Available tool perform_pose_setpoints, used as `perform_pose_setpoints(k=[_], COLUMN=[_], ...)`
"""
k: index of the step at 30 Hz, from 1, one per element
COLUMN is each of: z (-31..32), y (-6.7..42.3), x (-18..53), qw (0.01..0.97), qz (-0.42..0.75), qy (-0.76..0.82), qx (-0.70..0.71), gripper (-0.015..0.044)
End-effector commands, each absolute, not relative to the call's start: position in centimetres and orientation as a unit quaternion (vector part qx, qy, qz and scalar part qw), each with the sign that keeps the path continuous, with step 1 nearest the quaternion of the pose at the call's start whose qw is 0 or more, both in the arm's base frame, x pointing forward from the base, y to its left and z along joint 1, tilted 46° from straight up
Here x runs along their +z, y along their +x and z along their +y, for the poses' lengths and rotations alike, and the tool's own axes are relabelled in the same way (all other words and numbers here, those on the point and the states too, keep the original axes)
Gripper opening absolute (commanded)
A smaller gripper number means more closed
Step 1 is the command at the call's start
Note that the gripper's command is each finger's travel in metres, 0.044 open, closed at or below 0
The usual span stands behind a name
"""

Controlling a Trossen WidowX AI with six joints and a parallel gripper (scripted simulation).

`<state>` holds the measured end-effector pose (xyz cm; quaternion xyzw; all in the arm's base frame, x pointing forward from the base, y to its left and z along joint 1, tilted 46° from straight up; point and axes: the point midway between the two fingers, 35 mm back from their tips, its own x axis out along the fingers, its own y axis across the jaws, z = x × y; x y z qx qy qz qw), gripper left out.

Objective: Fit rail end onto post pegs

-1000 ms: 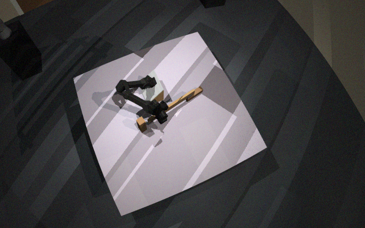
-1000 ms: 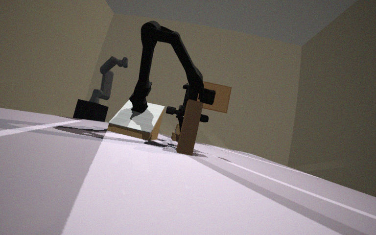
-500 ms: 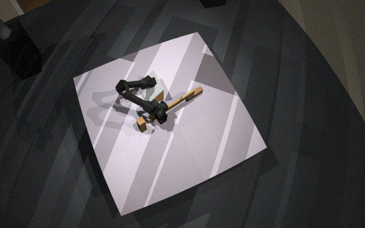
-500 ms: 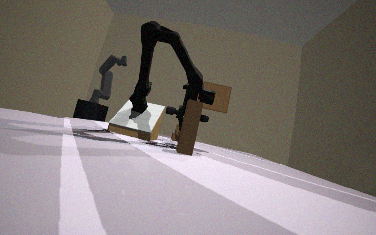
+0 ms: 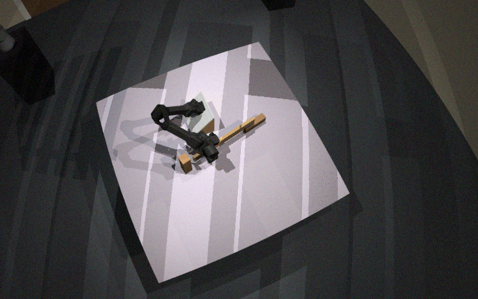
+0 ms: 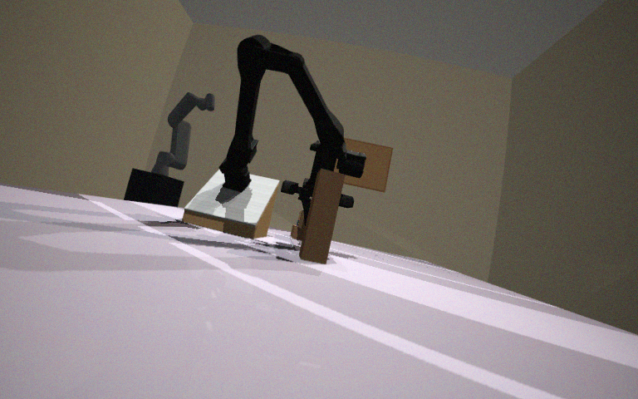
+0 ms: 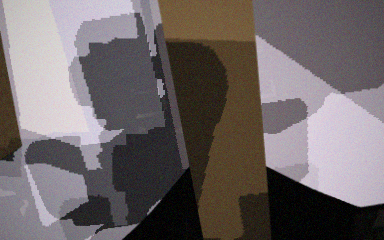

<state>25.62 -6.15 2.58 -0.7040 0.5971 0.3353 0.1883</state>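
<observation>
Arm (image 6: 282,64) is matte black all over, no markings or cables visible afaict. Links are slim and rounded w/ chunkier joints. Small black cylinder knobs stick out sideways near the wrist. Gripper (image 5: 211,152) is blocky, also black.

The black arm (image 6: 282,89) rises steeply from its foot, bends sharply at a high elbow, and slopes down to the wrist, well in from the tabletop's edges. The gripper (image 5: 209,147) points downward and is clamped on the rail (image 5: 230,135) (its fingers show as dark wedges on either side in the wrist view), close to the rail's near end.
</observation>
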Motion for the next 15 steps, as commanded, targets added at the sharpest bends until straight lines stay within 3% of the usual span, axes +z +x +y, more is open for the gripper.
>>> perform_pose_setpoints(k=[1,15], z=[-6.15,-6.3], y=[25.82,25.99], x=[2.95,3.34], qw=[0.188,0.188], qz=[0.595,0.595], qy=[-0.706,-0.706], qx=[0.335,0.335], gripper=[0.0,0.0])
